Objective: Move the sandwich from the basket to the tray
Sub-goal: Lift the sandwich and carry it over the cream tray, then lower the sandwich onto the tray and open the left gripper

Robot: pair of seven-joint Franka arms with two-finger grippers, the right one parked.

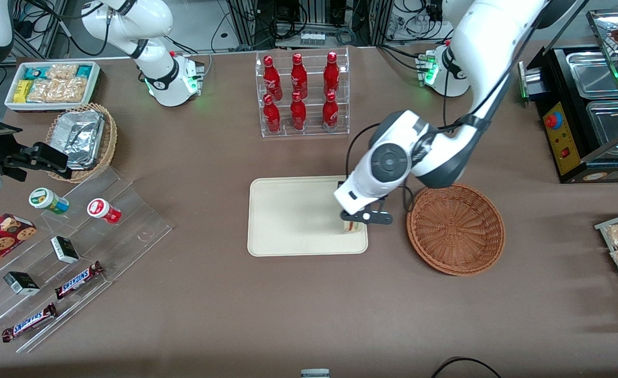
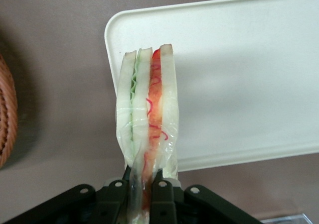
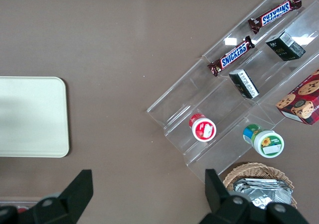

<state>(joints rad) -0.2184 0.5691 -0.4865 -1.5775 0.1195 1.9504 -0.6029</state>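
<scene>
The gripper [image 2: 145,186] has its fingers pressed narrowly onto the wrapped sandwich [image 2: 147,114], pinching its lower edge. The sandwich hangs upright over the tray [image 1: 293,218], near its corner at about four o'clock, closest to the empty basket [image 1: 456,228].

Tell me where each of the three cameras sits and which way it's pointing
Front view: high above the table, looking down; both arms show, the working arm's claw over the tray beside the basket.
Left wrist view: on the working arm, looking past the claw shut on the sandwich toward the tray.
Right wrist view: on the parked arm, looking down at the snack rack; its own fingers show.
All three share the tray.
</scene>
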